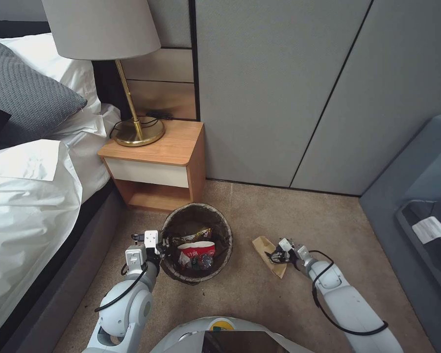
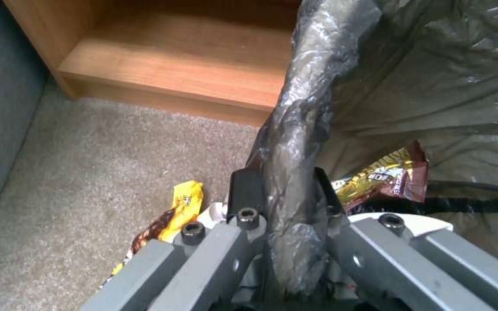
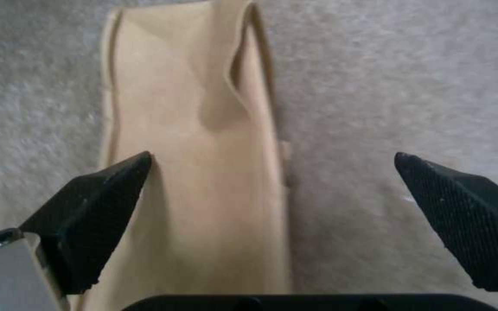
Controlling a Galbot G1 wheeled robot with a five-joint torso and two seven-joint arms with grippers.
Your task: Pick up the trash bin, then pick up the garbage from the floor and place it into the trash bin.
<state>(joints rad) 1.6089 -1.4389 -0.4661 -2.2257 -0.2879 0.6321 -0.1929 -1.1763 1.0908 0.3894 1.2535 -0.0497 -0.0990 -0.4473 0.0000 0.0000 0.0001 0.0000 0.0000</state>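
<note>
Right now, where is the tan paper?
In the head view the tan paper lies flat on the carpet to the right of the trash bin, under the open right gripper.

- Beige carpet [image 1: 259,294] covered the floor across the lower middle of the head view.
- Grey wall panels [image 1: 279,88] with thin dark seams filled the upper centre and right.
- A wooden nightstand [image 1: 157,162] stood left of centre, with a white drawer front above an open shelf [image 2: 191,73].
- A lamp [image 1: 112,59] with a pale shade, brass stem and round brass base rested on the nightstand, its dark cord looped beside the base.
- A bed [image 1: 29,196] with white sheets occupied the left edge, on a dark grey frame.
- A grey knitted pillow [image 1: 24,98] lay at upper left against white pillows.
- A grey upholstered seat [image 1: 416,196] sat at the right edge.
</note>
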